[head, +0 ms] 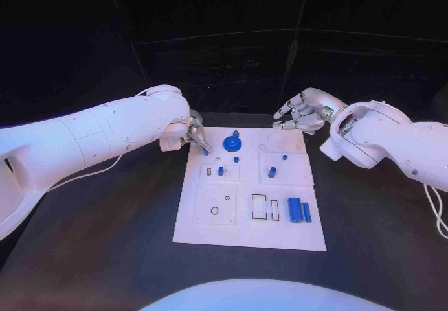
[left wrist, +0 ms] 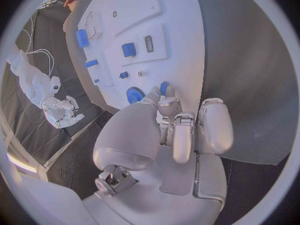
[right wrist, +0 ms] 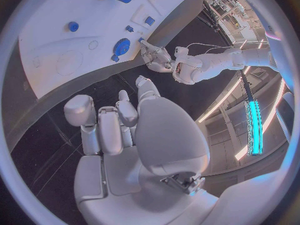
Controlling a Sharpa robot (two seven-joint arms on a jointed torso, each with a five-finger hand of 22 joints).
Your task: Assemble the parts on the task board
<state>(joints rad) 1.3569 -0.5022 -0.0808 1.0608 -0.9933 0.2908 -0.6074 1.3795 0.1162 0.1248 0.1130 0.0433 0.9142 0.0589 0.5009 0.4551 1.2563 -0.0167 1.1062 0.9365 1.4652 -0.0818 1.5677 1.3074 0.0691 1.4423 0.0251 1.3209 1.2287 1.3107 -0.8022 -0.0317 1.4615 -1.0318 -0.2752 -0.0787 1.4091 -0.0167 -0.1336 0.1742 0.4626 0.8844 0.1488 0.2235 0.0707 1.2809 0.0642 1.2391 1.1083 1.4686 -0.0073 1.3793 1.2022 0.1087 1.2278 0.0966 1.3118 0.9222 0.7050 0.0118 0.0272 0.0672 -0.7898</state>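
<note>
Board (head: 250, 223) lay flat mid-table, long side running away from robot. Left hand (head: 194, 134) sat at board's far-left corner, fingertips pinching small blue peg (head: 205, 150) at board edge; rest of fingers curled in. Right hand (head: 304, 111) hovered off board's far-right corner, above table, fingers loosely curled, grasping nothing. Blue gear (head: 232, 141) sat on far part of board, just beside peg. 2 blue bars (head: 299, 210) lay side by side near right edge.
</note>
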